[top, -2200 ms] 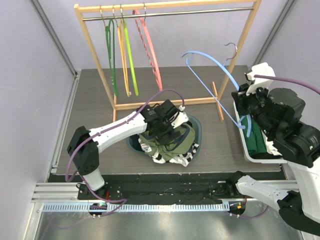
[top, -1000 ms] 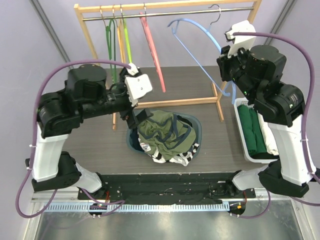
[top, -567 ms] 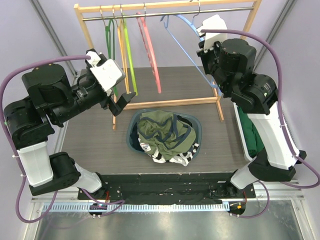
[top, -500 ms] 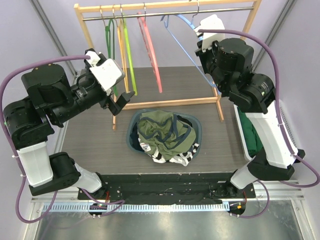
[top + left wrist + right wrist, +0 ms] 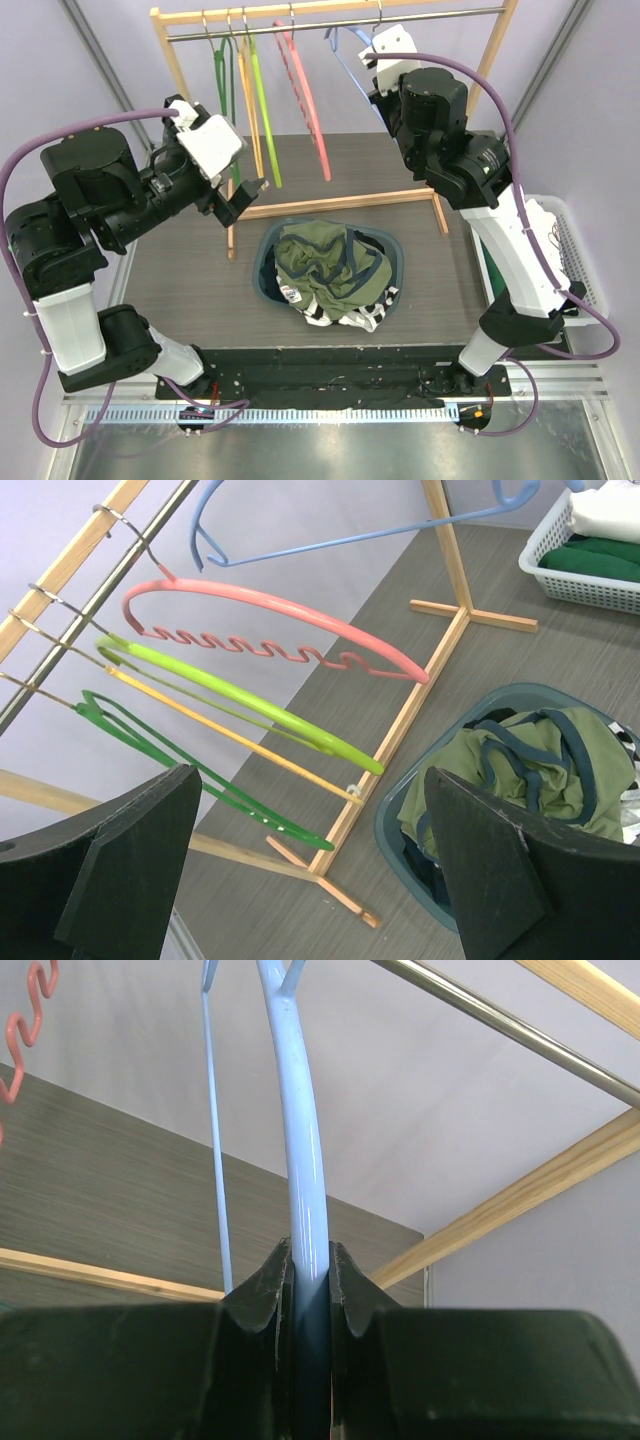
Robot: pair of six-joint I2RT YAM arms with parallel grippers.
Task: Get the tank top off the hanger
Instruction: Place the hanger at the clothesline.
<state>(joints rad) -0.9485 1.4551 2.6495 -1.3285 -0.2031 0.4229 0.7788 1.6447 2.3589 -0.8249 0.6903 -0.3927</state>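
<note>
The olive-green tank top [image 5: 330, 262] lies crumpled on other clothes in a blue basin [image 5: 265, 285], off any hanger; it also shows in the left wrist view [image 5: 520, 770]. My right gripper [image 5: 376, 82] is shut on the bare light-blue hanger [image 5: 340, 45], holding it up at the rack's metal rail [image 5: 300, 28]. In the right wrist view the jaws [image 5: 308, 1270] clamp the hanger's blue arm [image 5: 303, 1140]. My left gripper [image 5: 240, 200] is open and empty, raised left of the basin; its fingers [image 5: 130, 870] frame the rack and basin.
The wooden rack [image 5: 330, 10] holds green [image 5: 222, 110], orange, lime [image 5: 262, 120] and pink [image 5: 305, 100] hangers. Its wooden foot [image 5: 330, 205] runs behind the basin. A white basket [image 5: 560, 250] of folded clothes stands at the right edge.
My left gripper left the tank top in the basin and rose up and left. My right arm carried the blue hanger from the right side up to the rail.
</note>
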